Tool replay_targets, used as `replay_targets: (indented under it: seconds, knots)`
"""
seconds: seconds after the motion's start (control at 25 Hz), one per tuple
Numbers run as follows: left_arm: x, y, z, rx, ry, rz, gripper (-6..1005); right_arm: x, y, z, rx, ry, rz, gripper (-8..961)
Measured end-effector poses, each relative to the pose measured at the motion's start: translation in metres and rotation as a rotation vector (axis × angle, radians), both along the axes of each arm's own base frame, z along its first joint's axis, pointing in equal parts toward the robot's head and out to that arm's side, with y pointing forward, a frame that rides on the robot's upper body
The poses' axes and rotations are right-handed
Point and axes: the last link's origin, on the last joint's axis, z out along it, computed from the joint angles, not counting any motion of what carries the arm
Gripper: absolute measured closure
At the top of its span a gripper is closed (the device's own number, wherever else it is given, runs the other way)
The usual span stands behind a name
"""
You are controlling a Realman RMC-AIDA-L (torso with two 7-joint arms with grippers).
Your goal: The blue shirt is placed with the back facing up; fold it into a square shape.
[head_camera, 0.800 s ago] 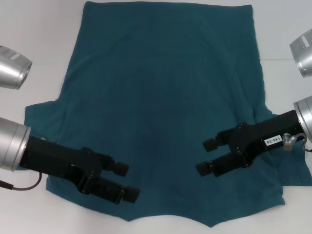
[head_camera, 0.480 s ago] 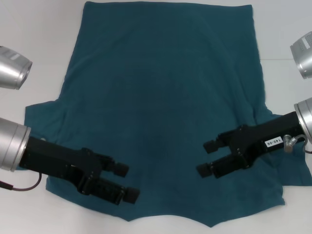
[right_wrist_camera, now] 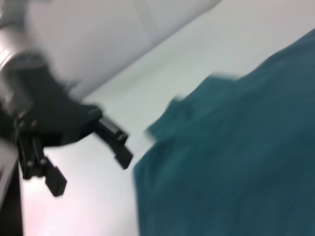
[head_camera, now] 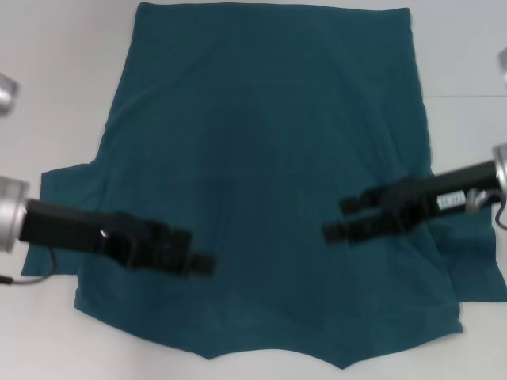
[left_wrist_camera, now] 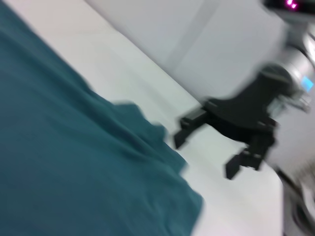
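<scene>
Plain white tabletop point(head_camera: 63, 95) with a faint seam at far right, pale grey wall point(left_wrist_camera: 162, 29) behind, soft even light

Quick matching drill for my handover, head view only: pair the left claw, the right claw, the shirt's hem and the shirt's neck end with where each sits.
Things:
1. left claw
2. right claw
3. hem of the blue shirt
4. neck end of the blue shirt

Places:
A. far edge of the table
B. over the shirt, robot's right side
C. nearest the robot
D. over the shirt, robot's left side

Pairs: 1-D, 2-B, 3-A, 4-C
</scene>
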Motion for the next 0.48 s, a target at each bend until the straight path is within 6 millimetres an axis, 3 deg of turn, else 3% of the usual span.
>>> replay_targets:
  seconds: [0.16,0.48]
  knots:
    - [-0.019,0.015,0.022,0.139,-0.039,0.238,66,0.004,0.019,0.021,0.124,0.107,-0.179,77]
    - [-0.063,0.023,0.042,0.257,-0.14,0.663,67,0.016,0.052,0.056,0.186,0.265,-0.55,78]
